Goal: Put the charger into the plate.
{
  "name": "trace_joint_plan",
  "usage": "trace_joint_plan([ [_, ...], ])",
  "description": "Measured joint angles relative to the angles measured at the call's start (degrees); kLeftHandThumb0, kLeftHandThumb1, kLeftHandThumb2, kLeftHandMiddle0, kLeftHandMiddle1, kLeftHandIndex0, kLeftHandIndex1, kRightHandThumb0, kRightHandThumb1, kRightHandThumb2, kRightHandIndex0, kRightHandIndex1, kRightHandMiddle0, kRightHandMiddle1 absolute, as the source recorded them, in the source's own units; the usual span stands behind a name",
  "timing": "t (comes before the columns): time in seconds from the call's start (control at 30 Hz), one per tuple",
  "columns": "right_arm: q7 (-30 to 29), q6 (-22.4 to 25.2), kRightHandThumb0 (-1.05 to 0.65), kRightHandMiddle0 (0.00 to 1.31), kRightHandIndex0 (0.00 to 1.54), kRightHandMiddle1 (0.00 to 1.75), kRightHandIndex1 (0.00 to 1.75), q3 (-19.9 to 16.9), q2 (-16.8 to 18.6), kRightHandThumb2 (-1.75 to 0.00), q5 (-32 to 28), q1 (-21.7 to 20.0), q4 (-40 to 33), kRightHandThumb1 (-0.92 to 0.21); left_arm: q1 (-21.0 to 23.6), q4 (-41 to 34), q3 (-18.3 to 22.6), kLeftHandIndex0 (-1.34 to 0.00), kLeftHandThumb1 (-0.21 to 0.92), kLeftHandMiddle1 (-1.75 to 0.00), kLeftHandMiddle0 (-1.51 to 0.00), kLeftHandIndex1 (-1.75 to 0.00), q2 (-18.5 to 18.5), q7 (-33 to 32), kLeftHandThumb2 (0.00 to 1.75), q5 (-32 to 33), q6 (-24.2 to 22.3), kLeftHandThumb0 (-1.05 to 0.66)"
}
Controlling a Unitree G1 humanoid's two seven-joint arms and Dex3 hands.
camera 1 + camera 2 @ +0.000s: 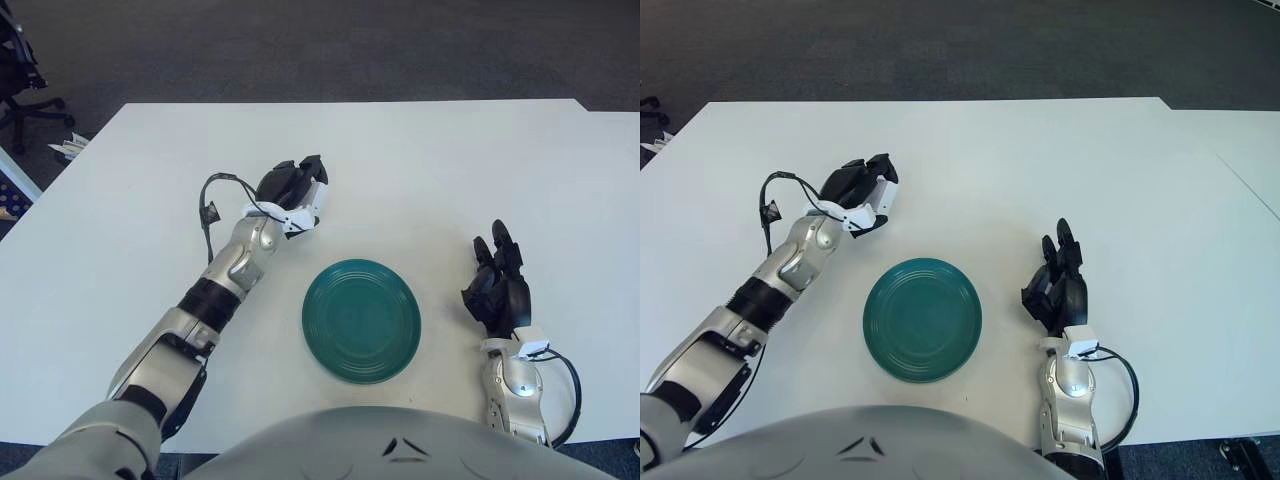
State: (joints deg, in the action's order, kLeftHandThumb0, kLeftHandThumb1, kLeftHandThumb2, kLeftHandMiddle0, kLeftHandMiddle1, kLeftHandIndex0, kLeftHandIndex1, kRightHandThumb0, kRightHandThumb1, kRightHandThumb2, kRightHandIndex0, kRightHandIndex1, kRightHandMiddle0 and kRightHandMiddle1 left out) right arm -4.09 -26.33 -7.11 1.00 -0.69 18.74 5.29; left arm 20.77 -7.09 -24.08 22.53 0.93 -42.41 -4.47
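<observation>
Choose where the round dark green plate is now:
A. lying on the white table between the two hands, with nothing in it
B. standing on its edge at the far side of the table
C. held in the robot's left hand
A. The round dark green plate lies flat on the white table and holds nothing, with the left hand up to its left and the right hand to its right.
</observation>
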Motion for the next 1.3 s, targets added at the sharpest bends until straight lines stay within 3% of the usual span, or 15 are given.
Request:
trace_joint_plan([
  [0.33, -0.28, 0.21, -0.95, 0.00, 0.00, 0.14, 0.00, 0.14, 0.01, -1.02, 0.15, 0.02, 0.08, -0.92, -4.46, -6.99, -0.04, -0.56, 0.15, -1.75, -0.70, -1.71, -0.13, 3.06, 1.50, -1.09, 4.16, 0.00],
  [0.77, -0.86, 0.75, -0.95, 0.00, 0.00, 0.15, 0.00, 0.69, 0.08, -1.05, 0.74, 0.28, -0.33, -0.92, -13.27, -24.75, -1.93, -0.63, 0.02, -1.75, -0.81, -1.73, -2.59, 17.34, 1.65, -0.91, 0.08, 0.00],
  [1.0, -0.99, 2.07, -0.94, 0.00, 0.00, 0.17, 0.00, 0.82, 0.04, -1.06, 1.42, 0.46, -1.00, -0.92, -17.71, -31.46, -3.44, -0.59, 0.05, -1.74, -0.80, -1.75, -3.29, 23.17, 1.63, 0.19, -0.20, 0.00],
  [1.3, -0.90, 3.22, -0.95, 0.00, 0.00, 0.15, 0.00, 0.96, -0.03, -1.06, 1.87, 0.69, -1.65, -0.92, -22.80, -34.27, -6.91, -0.59, 0.04, -1.65, -0.85, -1.75, -1.84, 26.16, 1.60, 2.47, 4.64, 0.00],
])
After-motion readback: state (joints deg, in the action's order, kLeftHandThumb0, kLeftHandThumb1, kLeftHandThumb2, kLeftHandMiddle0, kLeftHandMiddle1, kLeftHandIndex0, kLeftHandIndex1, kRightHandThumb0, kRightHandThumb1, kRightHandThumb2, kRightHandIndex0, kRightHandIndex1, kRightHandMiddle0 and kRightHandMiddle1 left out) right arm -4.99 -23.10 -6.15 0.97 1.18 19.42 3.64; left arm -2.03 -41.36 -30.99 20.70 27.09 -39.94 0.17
